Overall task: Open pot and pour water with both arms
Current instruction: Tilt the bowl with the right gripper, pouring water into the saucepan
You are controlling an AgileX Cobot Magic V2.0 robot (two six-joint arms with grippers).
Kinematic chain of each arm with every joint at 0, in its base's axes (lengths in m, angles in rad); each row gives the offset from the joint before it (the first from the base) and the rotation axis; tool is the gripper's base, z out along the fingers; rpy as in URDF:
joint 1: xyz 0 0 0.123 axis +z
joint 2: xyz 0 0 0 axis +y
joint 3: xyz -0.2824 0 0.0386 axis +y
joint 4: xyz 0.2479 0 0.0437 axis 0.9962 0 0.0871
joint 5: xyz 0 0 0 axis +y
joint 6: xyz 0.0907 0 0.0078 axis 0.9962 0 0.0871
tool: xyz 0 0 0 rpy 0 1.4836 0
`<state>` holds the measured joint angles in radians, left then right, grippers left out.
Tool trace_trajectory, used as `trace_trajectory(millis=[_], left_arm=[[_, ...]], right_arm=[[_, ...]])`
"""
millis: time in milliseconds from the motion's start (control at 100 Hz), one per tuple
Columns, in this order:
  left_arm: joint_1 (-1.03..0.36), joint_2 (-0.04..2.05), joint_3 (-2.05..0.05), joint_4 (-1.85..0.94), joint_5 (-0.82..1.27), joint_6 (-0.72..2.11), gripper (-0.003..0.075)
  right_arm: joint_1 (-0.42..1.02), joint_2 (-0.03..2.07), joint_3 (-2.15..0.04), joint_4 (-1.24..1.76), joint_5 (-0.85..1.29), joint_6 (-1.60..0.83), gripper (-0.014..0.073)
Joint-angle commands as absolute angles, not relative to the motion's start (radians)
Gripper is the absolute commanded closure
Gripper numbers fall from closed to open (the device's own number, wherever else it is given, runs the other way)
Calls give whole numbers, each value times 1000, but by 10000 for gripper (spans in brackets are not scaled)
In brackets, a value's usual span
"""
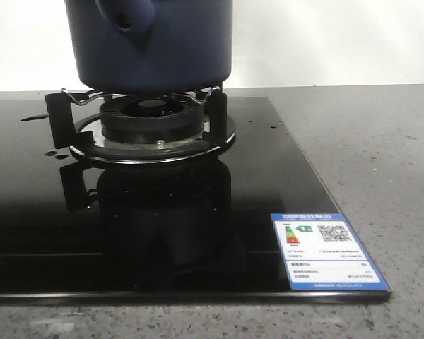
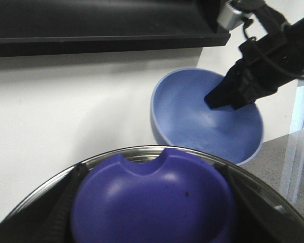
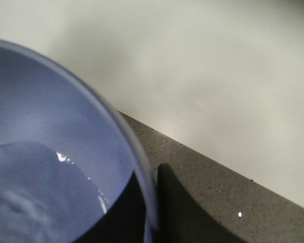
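One black glass hob (image 1: 162, 233) lies on speckled grey counter (image 1: 381, 155), white wall (image 1: 325, 42) behind

A light blue bowl (image 3: 45, 167) fills the lower corner, its smooth inside catching small glints, perhaps wetness. Beside its rim runs a grey speckled worktop (image 3: 213, 197), with a pale wall (image 3: 202, 61) behind.

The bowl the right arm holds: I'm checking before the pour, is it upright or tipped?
Tipped. In the left wrist view the bowl shows its inside sideways, with the right gripper on its rim.
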<state>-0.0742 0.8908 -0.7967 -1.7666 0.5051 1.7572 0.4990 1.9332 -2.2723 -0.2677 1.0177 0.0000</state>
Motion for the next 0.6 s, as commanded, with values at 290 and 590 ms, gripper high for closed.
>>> trace_trajectory(millis=[290, 590], left_arm=[[-94, 874, -832, -1858, 514, 1745, 480], [-111, 874, -832, -1858, 500, 1745, 480]], right_arm=[[573, 1942, -2305, -552, 902, 35, 643], [601, 1942, -2305, -638, 906, 35, 643]])
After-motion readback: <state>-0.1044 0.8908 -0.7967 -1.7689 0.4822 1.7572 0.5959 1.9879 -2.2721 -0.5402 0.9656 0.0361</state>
